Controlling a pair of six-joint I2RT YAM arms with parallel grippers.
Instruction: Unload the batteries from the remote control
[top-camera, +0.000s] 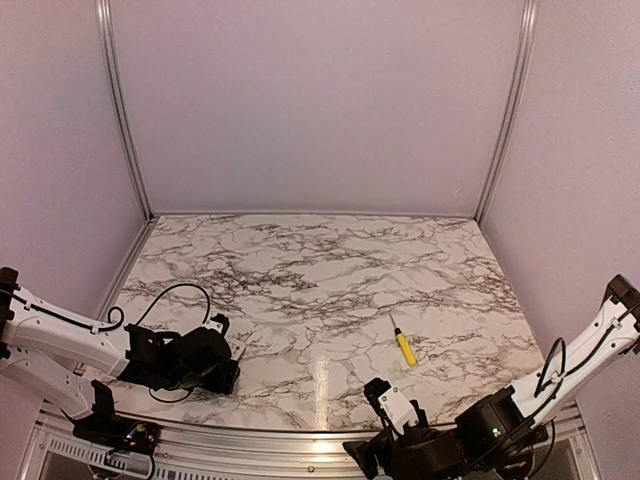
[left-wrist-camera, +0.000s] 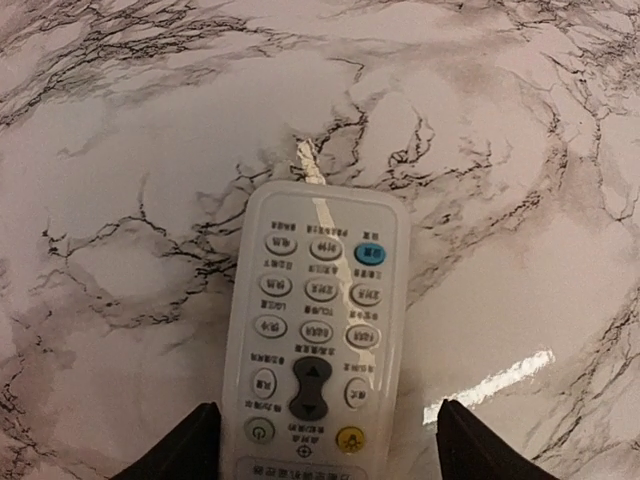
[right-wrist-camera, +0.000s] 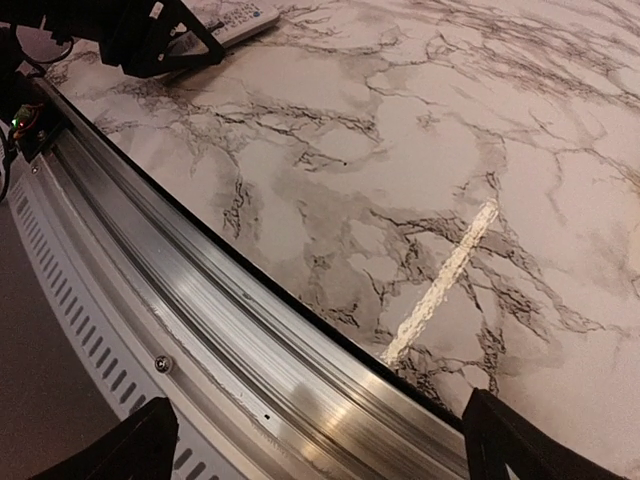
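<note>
The remote control (left-wrist-camera: 318, 330) lies face up on the marble table (top-camera: 320, 270), white front and buttons showing. Its back is underneath, and the batteries are hidden. My left gripper (left-wrist-camera: 325, 420) straddles the remote's near end, open. Its left finger (left-wrist-camera: 195, 445) sits close to the remote's edge, and its right finger (left-wrist-camera: 470, 445) stands a gap away. In the top view the left gripper (top-camera: 225, 365) is low at the front left, with a bit of the remote (top-camera: 237, 347) poking out. My right gripper (right-wrist-camera: 320, 440) hangs open and empty over the table's front rail (right-wrist-camera: 250, 340).
A yellow-handled screwdriver (top-camera: 404, 346) lies on the table at the front right, ahead of the right gripper (top-camera: 392, 400). Pale walls with metal corner posts (top-camera: 125, 110) enclose the table on three sides. The right wrist view shows the left gripper (right-wrist-camera: 160, 40) and remote (right-wrist-camera: 245, 20) at its top left.
</note>
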